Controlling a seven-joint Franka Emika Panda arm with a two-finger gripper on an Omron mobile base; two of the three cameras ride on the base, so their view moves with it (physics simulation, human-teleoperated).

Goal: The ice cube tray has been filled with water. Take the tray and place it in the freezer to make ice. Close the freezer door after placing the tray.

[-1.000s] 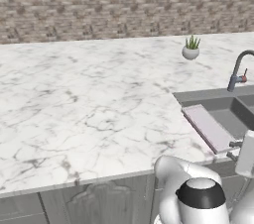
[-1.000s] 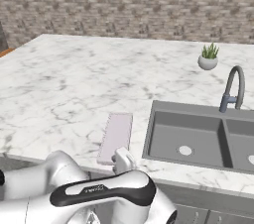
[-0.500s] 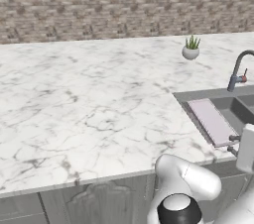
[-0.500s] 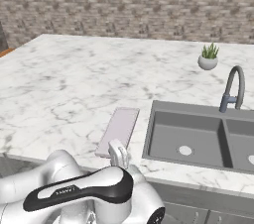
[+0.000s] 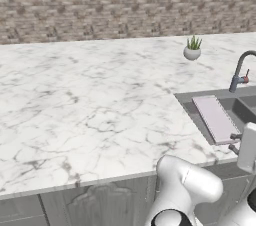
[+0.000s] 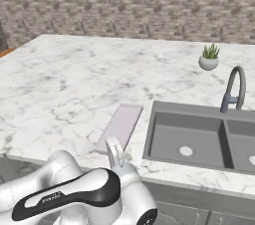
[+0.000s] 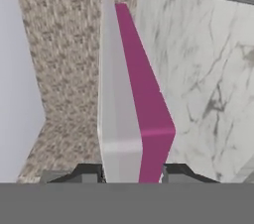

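The arm's dark band carries small white letters, too small to read. The tool (image 7: 133, 172) is clamped on the near end of the ice cube tray (image 6: 120, 127), high above the marble worktop (image 6: 69, 84), beside the sink (image 6: 199, 134). Behind stand the faucet (image 6: 233, 89) and a potted plant (image 6: 209, 58).

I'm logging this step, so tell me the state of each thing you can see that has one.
ice cube tray: gripped at its near end, lifted off the counter
hand: shut on the tray's near end
faucet: no water running
sink: basin bare
potted plant: upright on the counter
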